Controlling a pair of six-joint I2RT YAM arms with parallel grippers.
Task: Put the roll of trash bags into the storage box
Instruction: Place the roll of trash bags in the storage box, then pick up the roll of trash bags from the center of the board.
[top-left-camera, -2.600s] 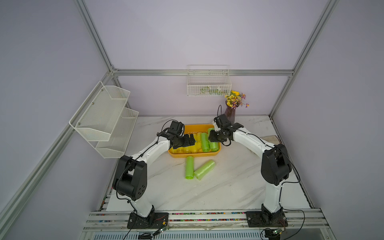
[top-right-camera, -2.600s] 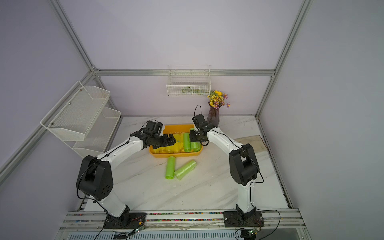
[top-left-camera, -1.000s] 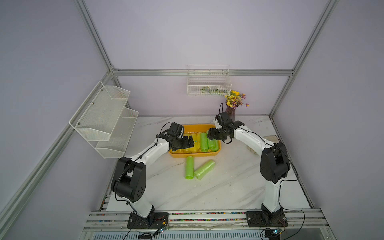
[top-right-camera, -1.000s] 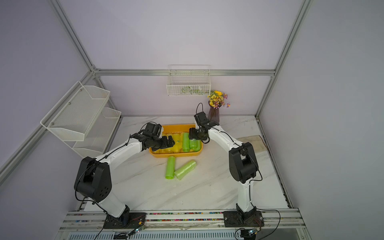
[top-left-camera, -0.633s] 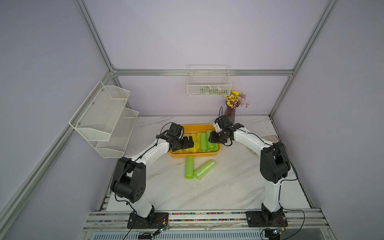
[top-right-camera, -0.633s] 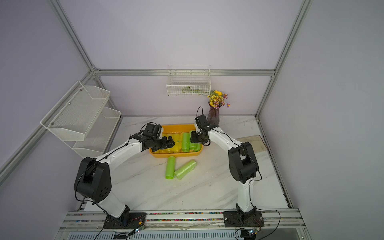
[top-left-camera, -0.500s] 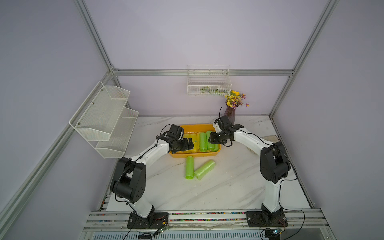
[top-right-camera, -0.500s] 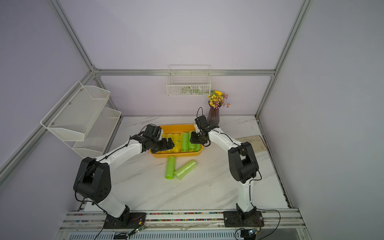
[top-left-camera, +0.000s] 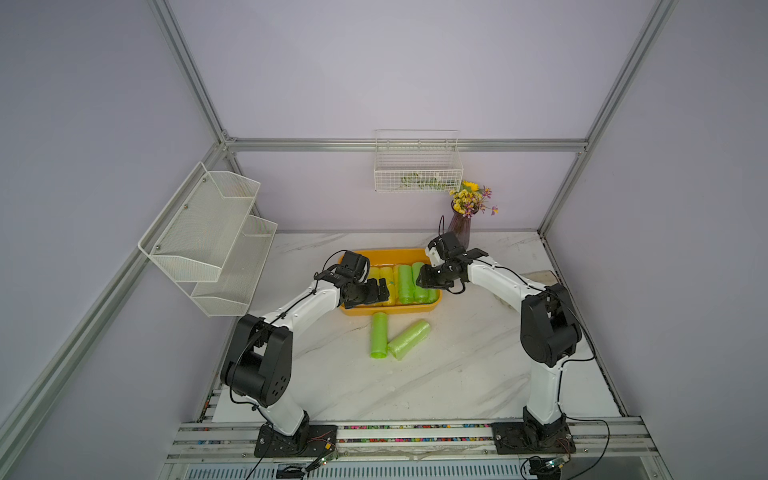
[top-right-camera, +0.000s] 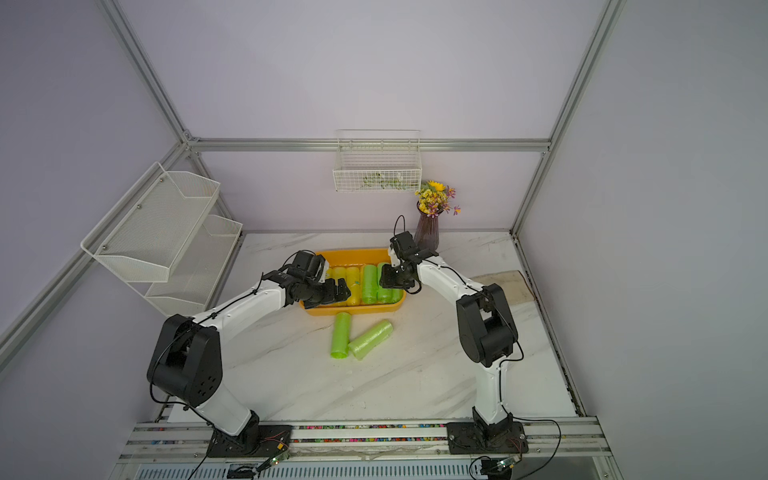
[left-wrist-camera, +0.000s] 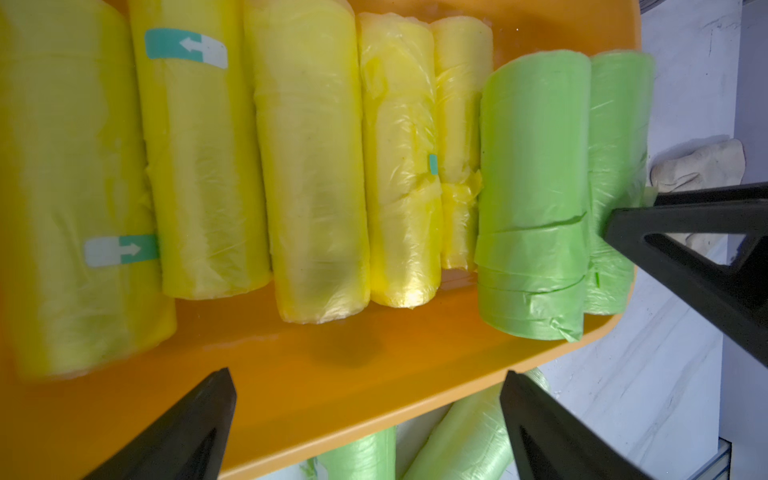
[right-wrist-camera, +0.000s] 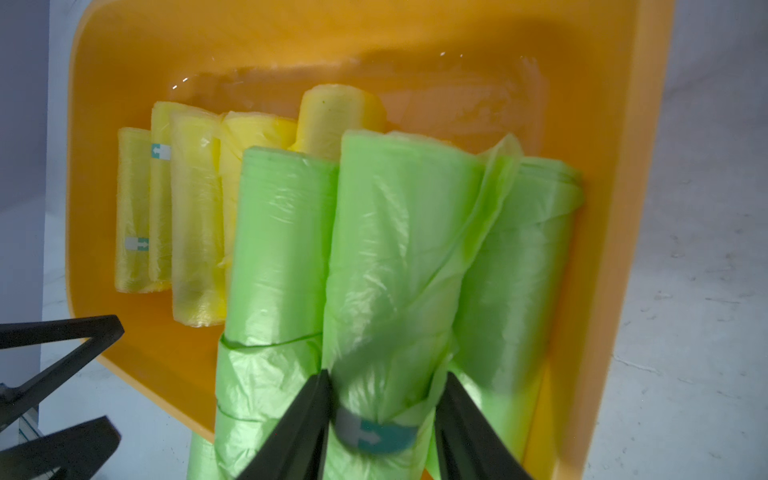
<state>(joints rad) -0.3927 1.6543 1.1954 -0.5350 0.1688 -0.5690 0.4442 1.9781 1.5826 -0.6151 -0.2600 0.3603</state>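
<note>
Our right gripper (right-wrist-camera: 386, 376) pinches the middle green roll (right-wrist-camera: 395, 249) inside the storage box (top-left-camera: 399, 311) at centre frame; our left gripper (left-wrist-camera: 365, 371) gapes empty over its near rim. If we lift, the loose flap may snag the neighbours (right-wrist-camera: 278, 249); two spare rolls (top-left-camera: 379, 334) lie on the table (top-left-camera: 457, 374) just below

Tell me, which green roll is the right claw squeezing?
The middle green roll of three in the storage box. The right gripper clamps its end, which bears a teal arrow sticker; no other roll sits between the jaws.
</note>
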